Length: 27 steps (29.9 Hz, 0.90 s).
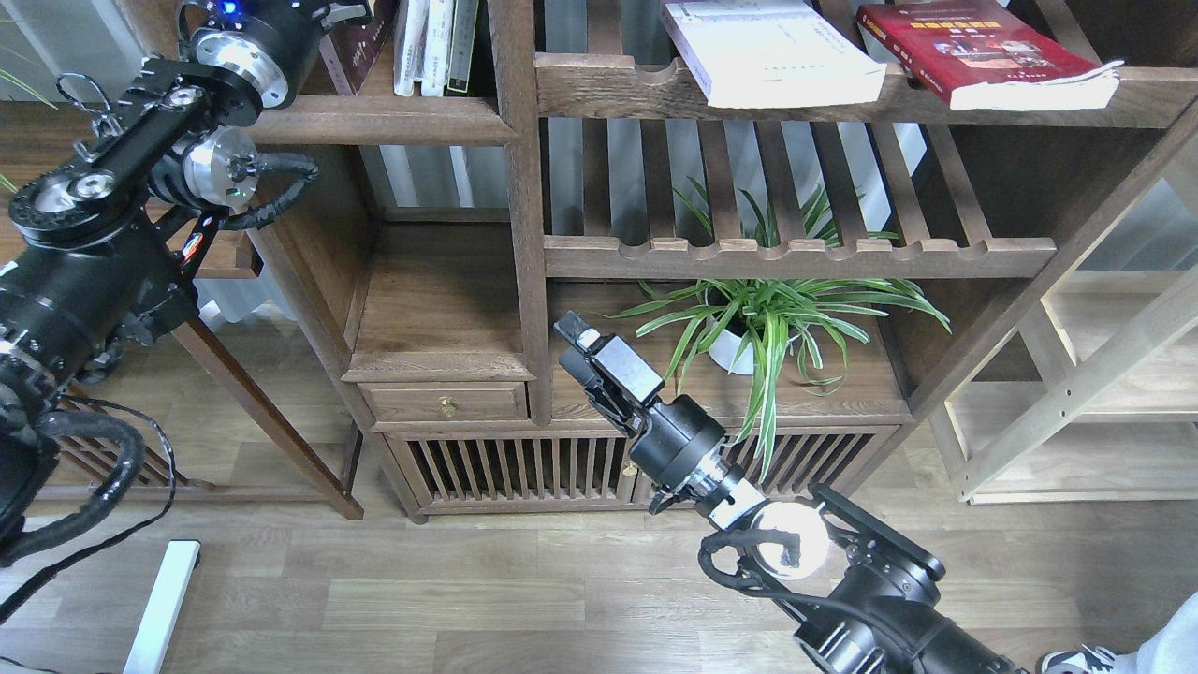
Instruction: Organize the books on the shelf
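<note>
The dark brown book (354, 51) leans on the shelf (374, 122) at the top left, beside upright thin books (432, 47). My left gripper (343, 11) is right at that book, cut off by the top edge, so its fingers do not show. The thick white book (777, 56) and the red book (983, 51) lie flat on the slatted upper shelf (599, 89) to the right. My right gripper (573, 331) hangs low in front of the cabinet, shut and holding nothing, far below the books.
A potted spider plant (758, 323) stands on the lower cabinet top just right of my right gripper. A wooden post (524, 234) divides the shelving. A drawer (445, 402) and a slatted cabinet front (524, 468) lie below. A pale wood shelving unit (1104, 374) stands at right.
</note>
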Tool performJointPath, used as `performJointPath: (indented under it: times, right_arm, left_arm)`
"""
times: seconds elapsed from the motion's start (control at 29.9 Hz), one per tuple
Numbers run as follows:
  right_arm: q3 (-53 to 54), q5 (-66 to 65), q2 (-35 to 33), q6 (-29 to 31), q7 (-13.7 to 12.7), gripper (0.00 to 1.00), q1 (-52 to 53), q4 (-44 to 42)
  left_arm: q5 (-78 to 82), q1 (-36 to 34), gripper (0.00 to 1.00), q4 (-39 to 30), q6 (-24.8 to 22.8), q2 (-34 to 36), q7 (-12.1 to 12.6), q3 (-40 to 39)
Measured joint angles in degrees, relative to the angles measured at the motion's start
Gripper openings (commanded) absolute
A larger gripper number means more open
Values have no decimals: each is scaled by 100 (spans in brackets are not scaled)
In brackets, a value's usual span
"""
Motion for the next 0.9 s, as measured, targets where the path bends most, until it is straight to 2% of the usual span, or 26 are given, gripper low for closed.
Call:
performJointPath:
  times: [0.13, 0.43, 0.77, 0.9]
  right_arm:
    - [2, 1, 0, 0, 0, 98, -2, 0]
    - [2, 1, 0, 0, 0, 98, -27, 13]
    - [-30, 0, 0, 0, -5, 98, -26, 25]
    - [-33, -6, 0, 0, -9, 98, -23, 27]
  left_arm:
    - [-1, -1, 11, 0, -4, 9, 14, 0]
    - [-2, -13, 32, 1, 32, 22, -15, 0]
    - [-2, -120, 37, 16, 39, 50, -35, -4]
    - [-2, -122, 36, 46, 39, 45, -31, -4]
